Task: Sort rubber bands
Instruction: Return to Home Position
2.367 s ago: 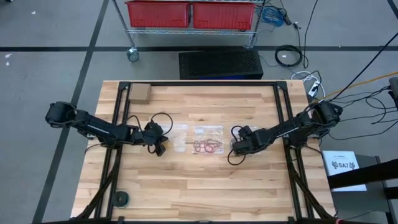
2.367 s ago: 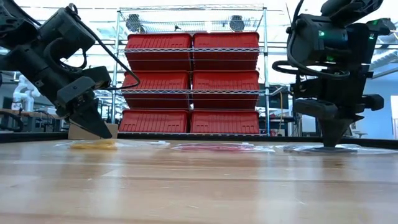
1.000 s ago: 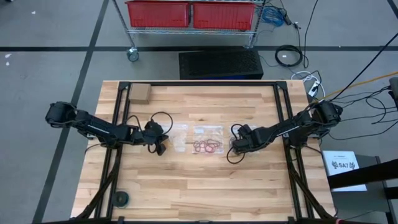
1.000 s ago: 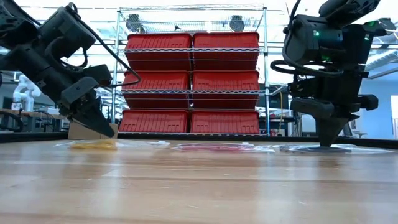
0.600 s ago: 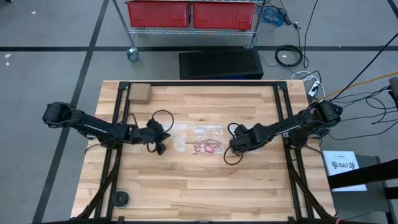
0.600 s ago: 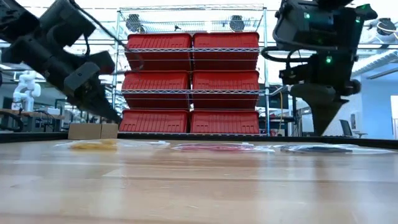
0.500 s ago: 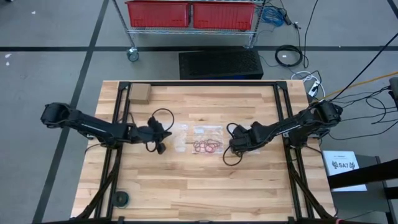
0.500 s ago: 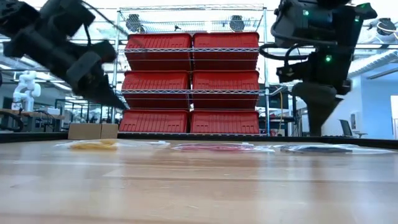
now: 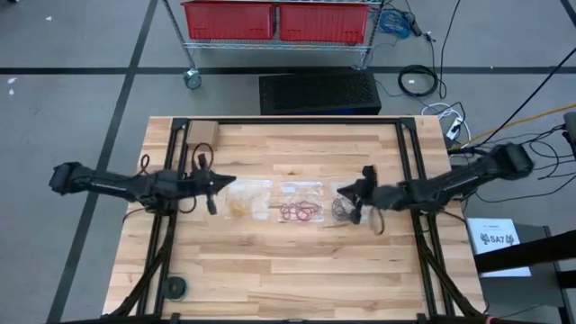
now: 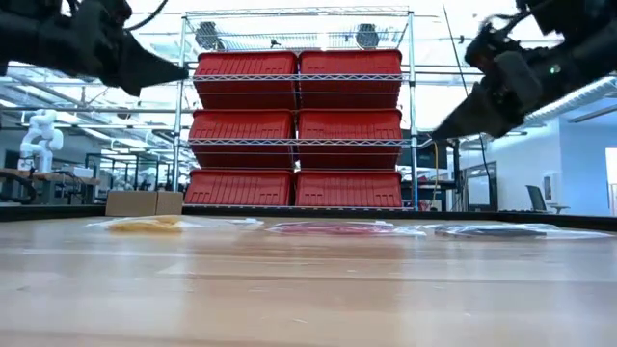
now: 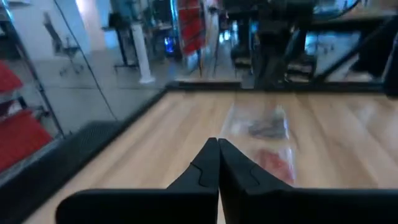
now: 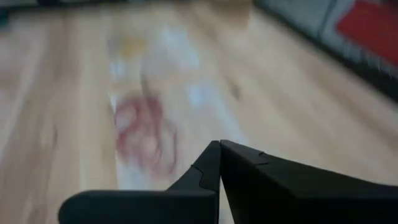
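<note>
Three clear bags lie flat in a row at the table's middle. One has tan-yellow rubber bands [image 9: 245, 203] [image 10: 145, 225], one red bands [image 9: 300, 211] [image 12: 146, 134], one dark bands [image 9: 340, 210] [image 11: 267, 129]. My left gripper [image 9: 232, 183] [image 10: 179, 69] [image 11: 217, 146] is shut, hangs well above the table just left of the yellow bag, and points almost level toward the table's right edge. My right gripper [image 9: 340, 189] [image 10: 434, 133] [image 12: 219, 146] is shut too. It hangs over the dark bag and slants down toward the table's left edge.
A small cardboard box [image 9: 202, 135] sits at the far left corner. A black round object [image 9: 175, 286] lies near the front left. Black frame rails [image 9: 171, 225] [image 9: 423, 225] run along both table sides. A shelf of red bins [image 10: 299, 130] stands beyond the far edge.
Both grippers have risen from just above the table. Each has tipped up, the left to nearly level, the right to a downward slant, and rolled. Both stayed shut. The bags have not moved.
</note>
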Controlling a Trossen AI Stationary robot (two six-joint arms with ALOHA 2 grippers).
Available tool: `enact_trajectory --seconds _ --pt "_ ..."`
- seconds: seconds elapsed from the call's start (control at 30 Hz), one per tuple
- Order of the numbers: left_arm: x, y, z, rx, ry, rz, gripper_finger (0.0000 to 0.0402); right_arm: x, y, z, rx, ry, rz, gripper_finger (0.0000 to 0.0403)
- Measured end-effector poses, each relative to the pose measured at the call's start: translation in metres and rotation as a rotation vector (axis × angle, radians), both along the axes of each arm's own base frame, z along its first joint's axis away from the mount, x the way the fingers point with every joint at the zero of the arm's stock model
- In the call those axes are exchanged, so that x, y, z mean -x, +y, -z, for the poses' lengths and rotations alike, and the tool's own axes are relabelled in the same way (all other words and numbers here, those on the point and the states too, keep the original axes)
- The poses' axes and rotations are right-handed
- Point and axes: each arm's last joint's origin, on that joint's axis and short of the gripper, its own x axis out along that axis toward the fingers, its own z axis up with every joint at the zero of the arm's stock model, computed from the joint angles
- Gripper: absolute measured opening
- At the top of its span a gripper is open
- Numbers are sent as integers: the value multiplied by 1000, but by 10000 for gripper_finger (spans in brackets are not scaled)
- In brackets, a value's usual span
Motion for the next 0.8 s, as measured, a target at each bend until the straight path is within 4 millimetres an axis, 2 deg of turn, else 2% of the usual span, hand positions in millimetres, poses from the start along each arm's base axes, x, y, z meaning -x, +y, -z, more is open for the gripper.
enact_trajectory --seconds 0.07,0.2,0.37,0.6,0.8 --pt "2 3 -1 -21 -78 14 0 9 -11 6 37 -136 -22 0" --pt "1 15 2 -71 -75 -48 0 19 -35 11 77 -392 -101 0" --pt "3 26 -7 -137 -140 -44 0 24 -57 3 172 -481 -123 0" --pt "25 23 -9 -154 -138 -55 0 42 -50 -8 226 -494 -132 0" --pt "54 20 -13 -144 -237 -101 0 75 -42 5 252 -607 -116 0"
